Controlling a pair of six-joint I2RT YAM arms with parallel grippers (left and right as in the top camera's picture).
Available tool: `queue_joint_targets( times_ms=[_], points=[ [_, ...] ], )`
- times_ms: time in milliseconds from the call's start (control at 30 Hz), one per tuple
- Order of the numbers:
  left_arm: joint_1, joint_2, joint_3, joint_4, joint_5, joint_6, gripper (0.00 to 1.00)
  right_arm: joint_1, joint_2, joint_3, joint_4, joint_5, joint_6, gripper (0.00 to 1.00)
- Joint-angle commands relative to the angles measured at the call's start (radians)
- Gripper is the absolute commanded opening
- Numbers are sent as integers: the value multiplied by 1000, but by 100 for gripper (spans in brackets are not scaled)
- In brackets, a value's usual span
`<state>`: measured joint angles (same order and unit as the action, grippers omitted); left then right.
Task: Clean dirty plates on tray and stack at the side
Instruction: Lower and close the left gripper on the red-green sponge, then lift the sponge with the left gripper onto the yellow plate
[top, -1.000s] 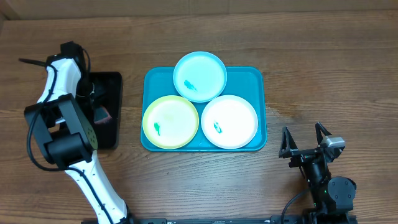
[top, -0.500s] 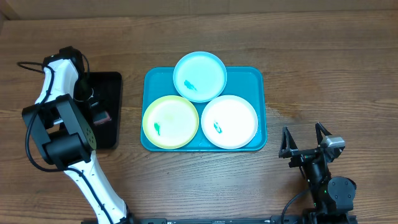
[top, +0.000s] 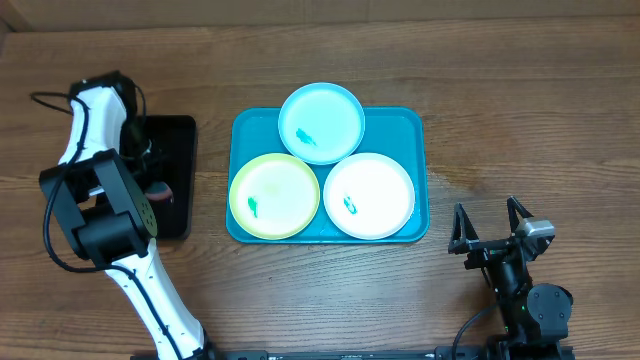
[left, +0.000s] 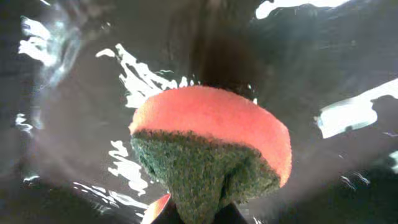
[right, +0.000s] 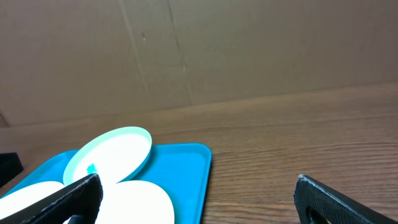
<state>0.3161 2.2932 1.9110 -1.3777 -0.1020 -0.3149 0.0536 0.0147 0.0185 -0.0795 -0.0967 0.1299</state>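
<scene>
The sponge (left: 211, 143) just got clamped by the left gripper (top: 150, 186), so the plates (top: 274, 196) can probably be scrubbed next. The right gripper (top: 490, 228) is left gaping.

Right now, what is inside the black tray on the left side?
A sponge, red with a dark green scrubbing side, is there, squeezed in the left pincer. The left arm covers part of the black tray, so anything lying beneath the arm cannot be seen.

Three plates (top: 320, 122) (top: 274, 196) (top: 368, 195), one turquoise tray (top: 410, 130), one black tray (top: 178, 135), one sponge (left: 211, 137), two arms (top: 110, 210) (top: 520, 290)
</scene>
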Motion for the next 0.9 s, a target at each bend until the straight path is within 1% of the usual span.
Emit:
queue_joint_targets(
  times_ms=[0,100,167,233,300,367,467,633,700,800,867],
  points=[
    [3,-32,187,-78,5,-2,4,-3,-12,-11,4,10,-3,100],
    [3,-45,355,-198,61,-3,4,-3,-12,-11,4,10,-3,100],
    [3,-56,454,-260,125,-3,4,-3,-12,-11,4,10,-3,100],
    [3,-72,518,-295,179,-3,4,-3,-12,-11,4,10,-3,100],
    [2,-86,538,-312,200,-2,4,-3,-12,-11,4,10,-3,100],
    [-3,-90,521,-312,140,31,4,-3,-12,-11,4,10,-3,100],
    [-10,-90,418,-300,39,-6,4,-3,-12,-11,4,10,-3,100],
    [-10,-90,127,-197,13,-6,4,-3,-12,-11,4,10,-3,100],
    [-8,-90,51,-185,13,-6,4,-3,-12,-11,4,10,-3,100],
    [9,-92,48,-222,-26,1,4,-3,-12,-11,4,10,-3,100],
    [26,-97,109,-275,-39,0,4,-3,-12,-11,4,10,-3,100]
  ],
)
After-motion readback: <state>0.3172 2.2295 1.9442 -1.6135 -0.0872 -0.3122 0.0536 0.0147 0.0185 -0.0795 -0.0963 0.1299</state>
